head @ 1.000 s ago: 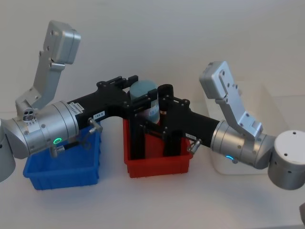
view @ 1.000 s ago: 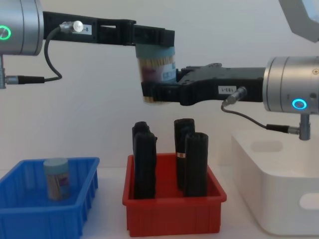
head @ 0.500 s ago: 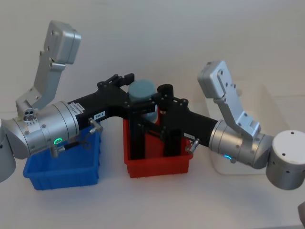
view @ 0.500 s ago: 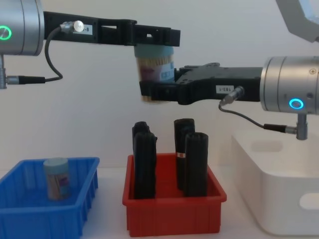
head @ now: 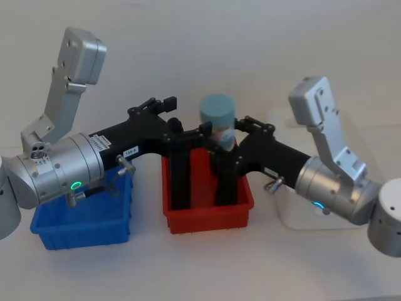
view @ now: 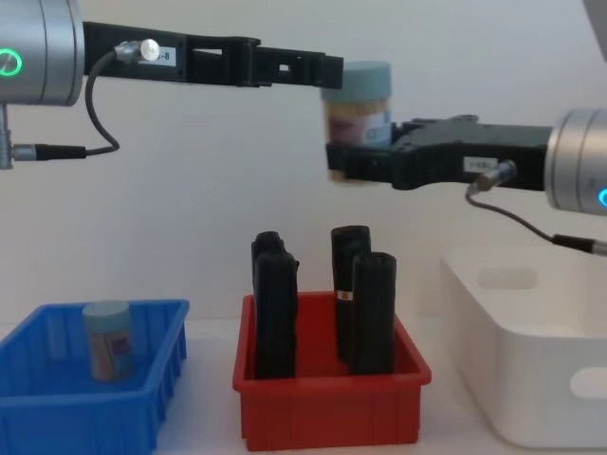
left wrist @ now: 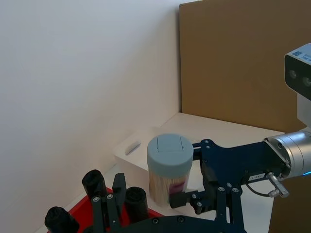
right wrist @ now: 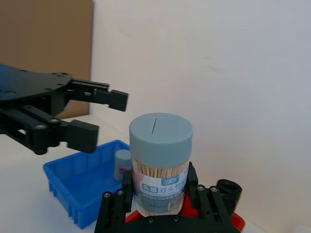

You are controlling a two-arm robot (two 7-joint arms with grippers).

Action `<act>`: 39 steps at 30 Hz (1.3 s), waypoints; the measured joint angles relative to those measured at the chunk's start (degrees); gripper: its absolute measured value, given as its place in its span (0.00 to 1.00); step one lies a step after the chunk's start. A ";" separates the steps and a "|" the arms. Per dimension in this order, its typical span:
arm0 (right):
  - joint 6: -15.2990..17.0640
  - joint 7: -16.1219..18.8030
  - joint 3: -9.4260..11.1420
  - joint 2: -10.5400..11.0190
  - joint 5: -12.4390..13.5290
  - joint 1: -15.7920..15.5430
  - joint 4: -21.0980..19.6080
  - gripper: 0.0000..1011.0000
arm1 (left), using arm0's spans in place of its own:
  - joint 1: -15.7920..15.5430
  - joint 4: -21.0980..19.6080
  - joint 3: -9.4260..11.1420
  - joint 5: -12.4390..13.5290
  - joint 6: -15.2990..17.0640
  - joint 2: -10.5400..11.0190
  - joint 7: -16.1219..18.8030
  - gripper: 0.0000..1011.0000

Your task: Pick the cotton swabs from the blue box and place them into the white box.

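One jar of cotton swabs (head: 217,119), clear with a pale blue-green lid, hangs in the air above the red bin, and my right gripper (head: 218,143) is shut on its lower half. The right wrist view has this jar (right wrist: 160,162) upright between the fingers. My left gripper (head: 170,114) stands open just left of it, apart from the jar (view: 358,104). A second jar of cotton swabs (view: 107,339) stands upright in the blue box (view: 142,398) at the left. The white box (view: 531,379) sits at the right, below the right arm.
A red bin (view: 332,412) between the two boxes holds several tall black rolls (view: 372,313), directly under the held jar. The left arm (view: 190,59) reaches across above the blue box. A brown board (left wrist: 243,63) stands to the right of the white box.
The left gripper has let go of the jar. The right gripper, shut on it, has carried it up and to the right, away from the left fingers and toward the white box.
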 joint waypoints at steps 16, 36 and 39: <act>-1.18 -11.32 3.04 3.02 3.11 -3.05 -0.83 0.63 | 0.00 0.00 0.00 0.00 0.00 0.00 0.00 0.99; -0.67 -23.95 5.45 3.51 4.80 -3.24 6.62 0.63 | 0.00 0.00 0.00 0.01 0.00 0.00 0.01 0.99; 0.31 -25.26 5.64 3.23 5.00 -2.63 9.19 0.63 | 0.00 0.00 0.00 0.01 0.00 0.00 0.01 0.99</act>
